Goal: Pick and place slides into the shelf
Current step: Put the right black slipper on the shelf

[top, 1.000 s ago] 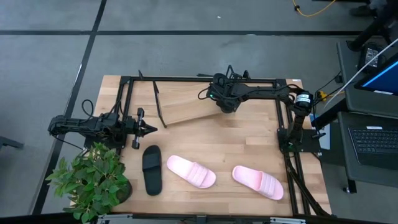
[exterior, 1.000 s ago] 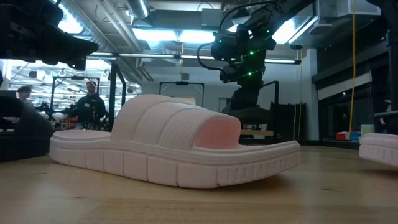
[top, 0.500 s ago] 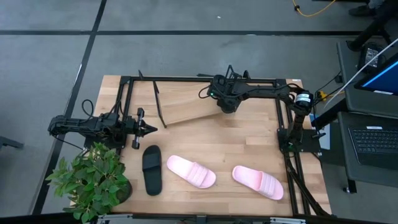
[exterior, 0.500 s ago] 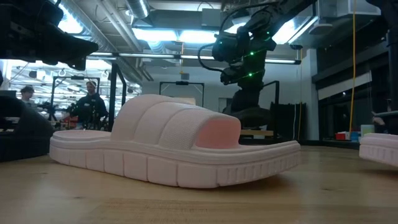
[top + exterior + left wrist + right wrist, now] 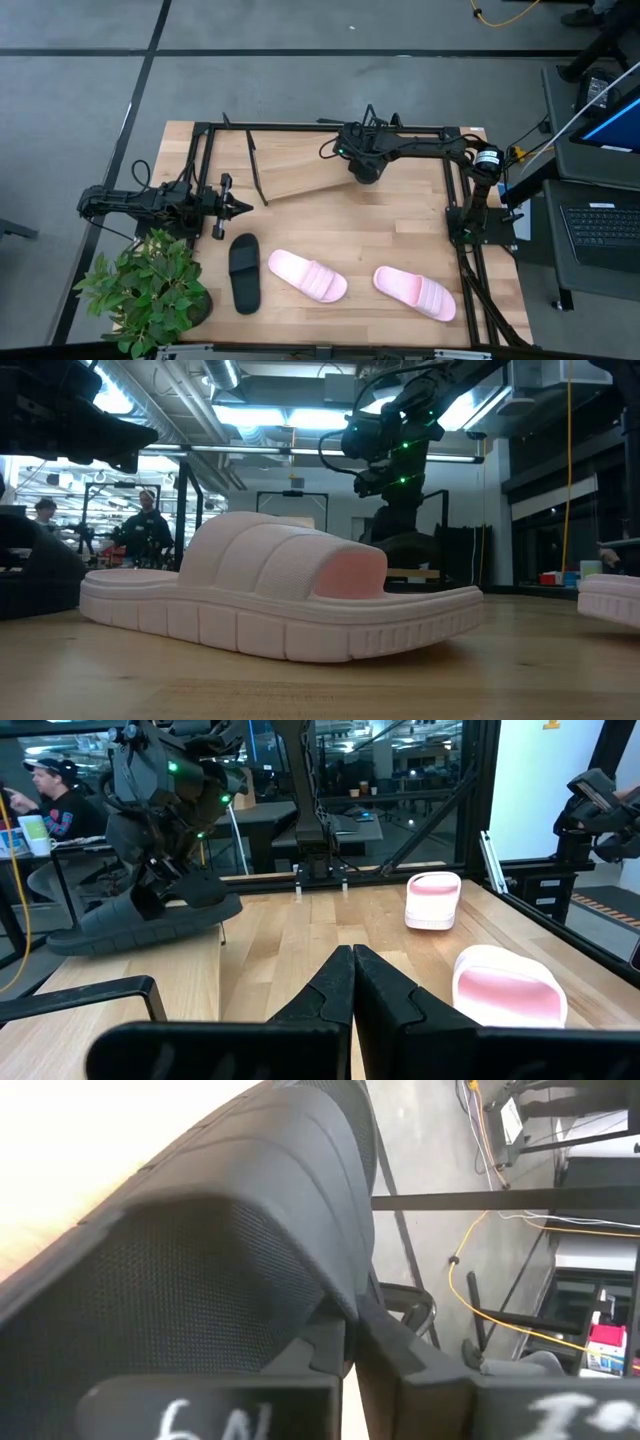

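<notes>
High view: worktop (image 5: 400, 235). Shelf (image 5: 300, 172), slanted at back edge. Right gripper (image 5: 362, 168) pinching black slide (image 5: 140, 920) over shelf's right end for placing. Three slides (image 5: 310, 276) await along front edge. Left gripper (image 5: 232, 207) shut, empty, left edge.

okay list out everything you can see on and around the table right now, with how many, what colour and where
Black slide: one, matte black, table front left.
Black slide on shelf: one, black, gripped over the board.
Pink slides: two, pale pink, table front centre and front right.
Shelf: one, light wood, slanted, table rear.
Metal frame: one, black, around the table.
Potted plant: one, green, front left corner.
Laptop: one, dark, right of the table.
People: at least two, background room.
Left gripper: shut, empty, left side.
Right gripper: shut on the black slide, over the shelf.
</notes>
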You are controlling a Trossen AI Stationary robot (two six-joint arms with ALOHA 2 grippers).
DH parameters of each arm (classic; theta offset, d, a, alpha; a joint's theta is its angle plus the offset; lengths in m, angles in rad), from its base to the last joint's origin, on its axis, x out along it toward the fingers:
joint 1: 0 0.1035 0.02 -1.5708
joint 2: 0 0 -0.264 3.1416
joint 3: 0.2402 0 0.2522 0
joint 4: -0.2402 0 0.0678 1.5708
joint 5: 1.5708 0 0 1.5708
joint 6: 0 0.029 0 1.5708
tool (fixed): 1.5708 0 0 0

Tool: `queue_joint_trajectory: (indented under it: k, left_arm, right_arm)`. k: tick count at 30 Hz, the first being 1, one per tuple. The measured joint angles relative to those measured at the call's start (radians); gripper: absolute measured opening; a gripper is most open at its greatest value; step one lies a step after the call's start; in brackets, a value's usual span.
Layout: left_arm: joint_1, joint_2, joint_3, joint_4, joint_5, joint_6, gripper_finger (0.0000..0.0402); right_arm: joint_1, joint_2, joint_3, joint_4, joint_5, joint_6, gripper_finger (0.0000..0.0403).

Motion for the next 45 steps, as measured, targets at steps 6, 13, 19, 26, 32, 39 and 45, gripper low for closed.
queue_joint_trajectory:
  k: [6,13,19,26,32,39,45]
  left_arm:
    - [0.0,0.0,0.0,0.0,0.0,0.0,0.0]
    - [0.0,0.0,0.0,0.0,-0.003,0.0,0.0]
    - [0.0,0.0,0.0,0.0,-0.002,0.0,0.0]
    - [0.0,0.0,0.0,0.0,-0.002,0.0,0.0]
    - [0.0,0.0,0.0,0.0,0.0,0.0,0.0]
    - [0.0,0.0,0.0,0.0,0.002,0.0,0.0]
    - [0.0,0.0,0.0,0.0,0.002,0.0,0.0]
  right_arm:
    - [-0.007,0.0,0.0,0.0,0.0,0.004,0.0044]
    - [-0.011,0.0,0.0,0.0,-0.002,-0.011,0.0047]
    - [-0.011,0.0,0.0,0.0,-0.018,-0.022,0.006]
    - [-0.011,0.0,0.0,0.002,-0.018,-0.021,0.0093]
    - [-0.011,0.0,0.0,0.009,-0.017,-0.017,0.0112]
    - [-0.011,0.0,0.0,0.01,-0.017,-0.018,0.0118]
    - [-0.011,0.0,0.0,0.01,-0.016,-0.018,0.0118]
